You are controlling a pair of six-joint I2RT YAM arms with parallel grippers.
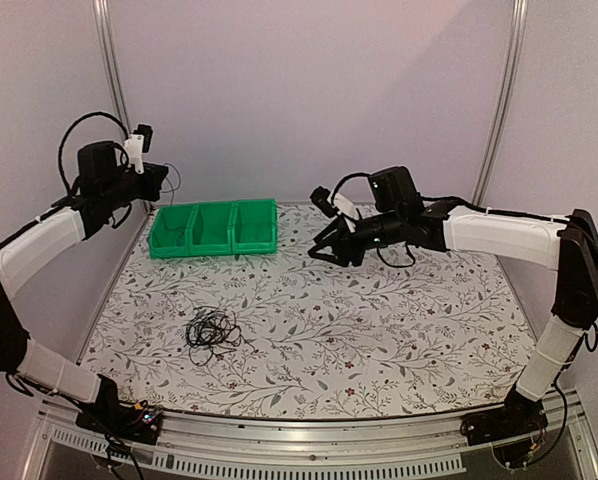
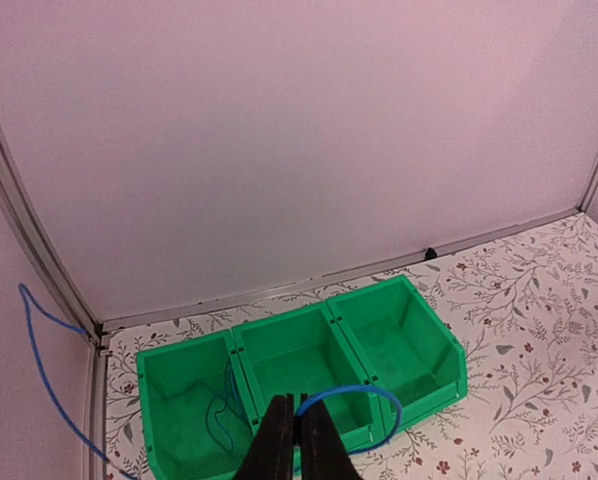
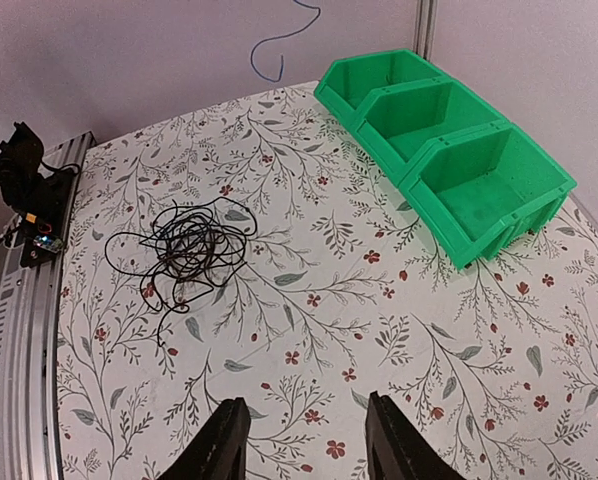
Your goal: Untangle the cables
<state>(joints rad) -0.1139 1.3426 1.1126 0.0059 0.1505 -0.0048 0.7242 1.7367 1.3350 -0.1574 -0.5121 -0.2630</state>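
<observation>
Cables (image 1: 211, 330): as a bundle, outside both sets of jaws. Left gripper (image 2: 297, 405): jaws clenched tight, apparently pinching a loose strand (image 2: 359, 388), bluish in the wrist view, looping past the tips and trailing down over the green bin (image 2: 419, 385); hard to say for certain. Right gripper (image 3: 309, 440): jaws released, partly open, grasping nothing, hovering over bare tabletop (image 3: 309, 330). Further out, lying left of centre on the tabletop, well apart from both arms and on the near side of the bin: one wiry black knot, loops crossing every way. Judging by that, barely begun: at most one strand freed, nearly all the separating left to do. Beyond: floral-print covering, three compartments in the bin at the far left, pale pinkish walls, metal uprights (image 1: 107, 60) in the corners, slotted rail (image 1: 309, 440) along the near edge.
</observation>
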